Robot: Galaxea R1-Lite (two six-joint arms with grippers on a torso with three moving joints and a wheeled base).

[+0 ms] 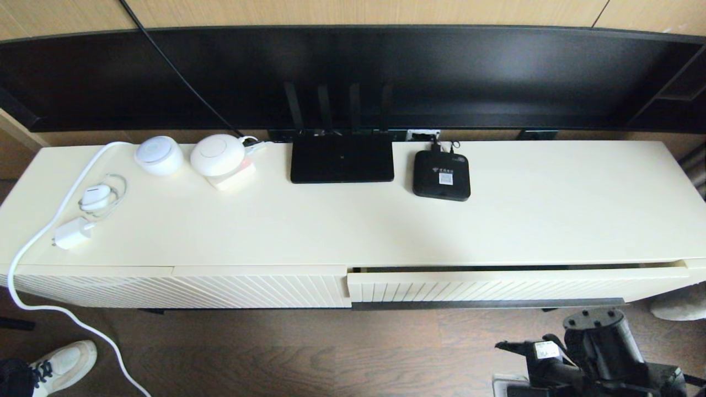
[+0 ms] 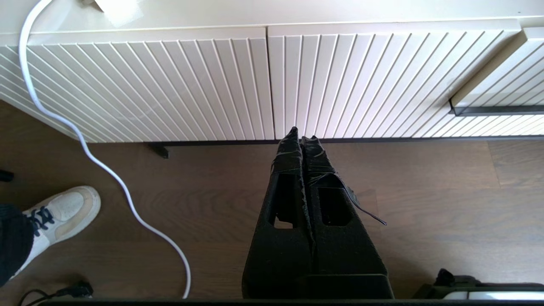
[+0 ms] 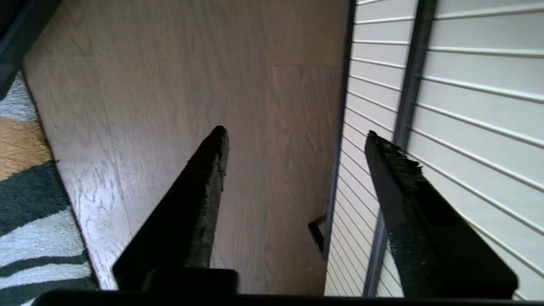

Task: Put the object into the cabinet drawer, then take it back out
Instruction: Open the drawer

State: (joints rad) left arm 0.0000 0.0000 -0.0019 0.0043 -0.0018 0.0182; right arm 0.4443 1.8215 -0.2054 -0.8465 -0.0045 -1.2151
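A: Where is the drawer point(image 1: 496, 284)?
B: Lower right of the head view, pulled out only a crack, a dark slit along its top edge. The box sits on the cabinet top, right of the router.
A: And the right gripper point(image 3: 293, 140)?
B: Released, fingers spread and holding nothing, low beside the drawer front by its dark handle strip point(image 3: 408, 85), over the floor point(image 3: 170, 85).
A: The left gripper point(image 2: 302, 135)?
B: Parked, clenched on nothing, aimed at the ribbed panel point(image 2: 361, 80) left of the drawer.
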